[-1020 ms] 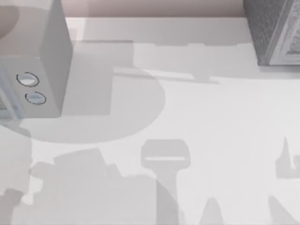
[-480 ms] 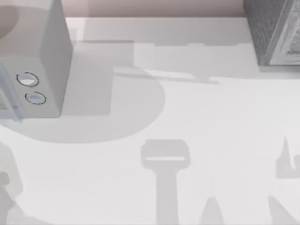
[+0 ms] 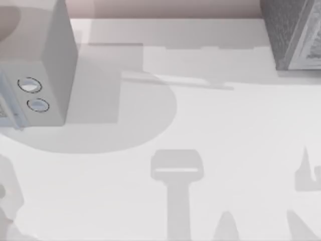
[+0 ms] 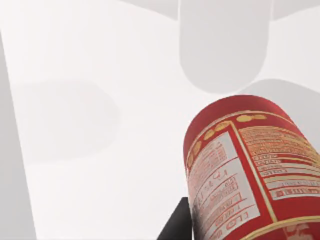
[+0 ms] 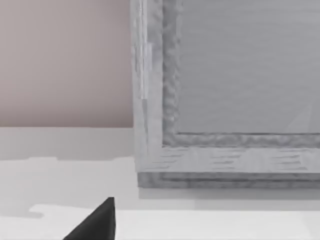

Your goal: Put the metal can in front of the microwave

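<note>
Left wrist view: the can (image 4: 252, 172) sits close under my left wrist camera, red label with the white nutrition panel facing up toward the lens, white table (image 4: 90, 100) behind it. It looks tilted relative to the camera and clear of the table, which suggests it is being carried, not resting. A dark finger (image 4: 176, 225) of my left gripper shows just beside the can's lower edge. I cannot tell from this whether the fingers are clamped on the can or merely beside it; judgement only: held.

Top view: the microwave (image 3: 35, 70) stands at the table's far left, dials (image 3: 31, 86) facing the near side. The strip of table in front of it is where the can has to go.

The speckled grey box (image 3: 293, 35) is at the far right corner, well apart from the microwave. Right wrist view looks at that box (image 5: 225, 100) with one dark fingertip (image 5: 97, 222) in the near corner; right arm appears parked. Cannot tell whether its fingers are open.

Next, as I judge it: bring the can upright before setting it down, so it stands and does not roll.
</note>
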Robot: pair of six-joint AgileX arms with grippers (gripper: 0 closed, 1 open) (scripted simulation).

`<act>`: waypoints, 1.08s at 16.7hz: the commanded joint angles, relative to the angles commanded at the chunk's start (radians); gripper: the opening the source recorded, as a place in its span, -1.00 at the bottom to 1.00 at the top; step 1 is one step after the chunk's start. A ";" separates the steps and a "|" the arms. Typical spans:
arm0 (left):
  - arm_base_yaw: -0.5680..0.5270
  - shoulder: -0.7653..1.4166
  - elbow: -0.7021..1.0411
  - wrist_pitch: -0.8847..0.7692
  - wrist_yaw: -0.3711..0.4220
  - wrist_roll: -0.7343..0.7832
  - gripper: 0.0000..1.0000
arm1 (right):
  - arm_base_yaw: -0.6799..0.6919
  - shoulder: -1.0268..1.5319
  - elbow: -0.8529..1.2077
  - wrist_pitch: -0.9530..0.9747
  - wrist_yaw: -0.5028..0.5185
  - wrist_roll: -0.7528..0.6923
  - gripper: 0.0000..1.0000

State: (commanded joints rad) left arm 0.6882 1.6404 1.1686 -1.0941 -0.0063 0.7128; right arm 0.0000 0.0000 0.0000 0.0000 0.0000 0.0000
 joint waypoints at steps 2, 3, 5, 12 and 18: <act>0.002 0.003 -0.012 0.019 0.001 0.000 -1.00 | 0.000 0.000 0.000 0.000 0.000 0.000 1.00; 0.003 0.004 -0.015 0.024 0.002 0.000 -1.00 | 0.000 0.000 0.000 0.000 0.000 0.000 1.00; 0.003 0.004 -0.015 0.024 0.002 0.000 -1.00 | 0.000 0.000 0.000 0.000 0.000 0.000 1.00; 0.003 0.004 -0.015 0.024 0.002 0.000 -0.10 | 0.000 0.000 0.000 0.000 0.000 0.000 1.00; 0.003 0.004 -0.015 0.024 0.002 0.000 0.81 | 0.000 0.000 0.000 0.000 0.000 0.000 1.00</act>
State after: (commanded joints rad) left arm 0.6911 1.6444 1.1534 -1.0705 -0.0039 0.7124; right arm 0.0000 0.0000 0.0000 0.0000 0.0000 0.0000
